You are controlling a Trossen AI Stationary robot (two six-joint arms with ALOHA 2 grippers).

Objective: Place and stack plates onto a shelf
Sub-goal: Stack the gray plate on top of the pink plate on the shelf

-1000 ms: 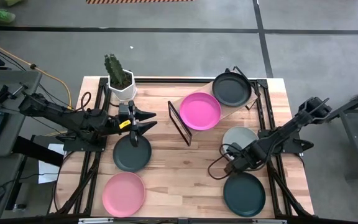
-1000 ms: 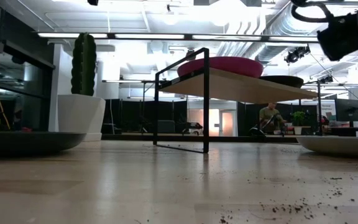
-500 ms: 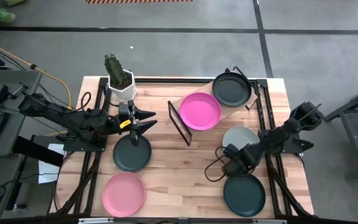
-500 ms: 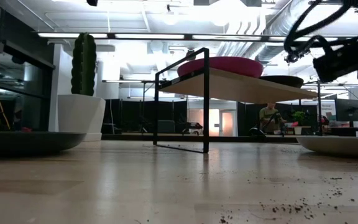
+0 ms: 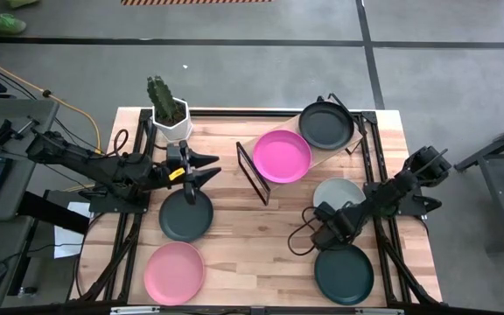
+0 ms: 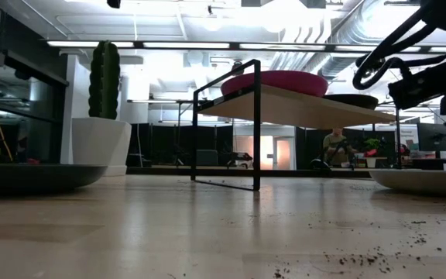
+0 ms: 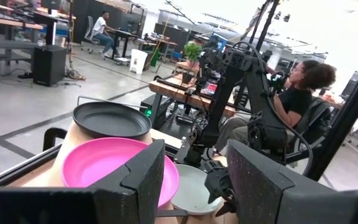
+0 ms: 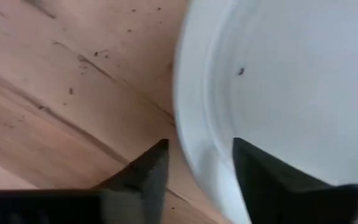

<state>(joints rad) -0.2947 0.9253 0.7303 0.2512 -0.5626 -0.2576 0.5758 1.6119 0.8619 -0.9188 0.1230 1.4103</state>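
The pale mint-white plate [image 5: 339, 191] lies flat on the table by the right edge. My right gripper [image 5: 326, 219] is open and points down at that plate's near-left rim [image 8: 188, 118], with one finger [image 8: 146, 173] outside the rim and the other [image 8: 260, 171] over the plate's inside. No touch shows. My left gripper [image 5: 214, 168] hangs open above a dark plate [image 5: 186, 216] and faces the shelf [image 5: 318, 162]. The shelf board carries the magenta plate [image 5: 282, 156] and a dark plate [image 5: 326, 125]. A light pink plate [image 5: 174, 273] and another dark plate [image 5: 344, 273] lie near the table's near edge.
A white cactus pot [image 5: 170, 121] stands at the far left of the table. The shelf's black wire frame [image 5: 250, 171] stands in the table's middle. Bare wood [image 5: 261, 236] lies between the two plate groups. A seated person [image 7: 297, 93] shows beyond the table's right side.
My right arm has folded lower and carried its gripper down and slightly toward the table's left, onto the near-left rim of the pale plate. The plates and the left arm have kept still.
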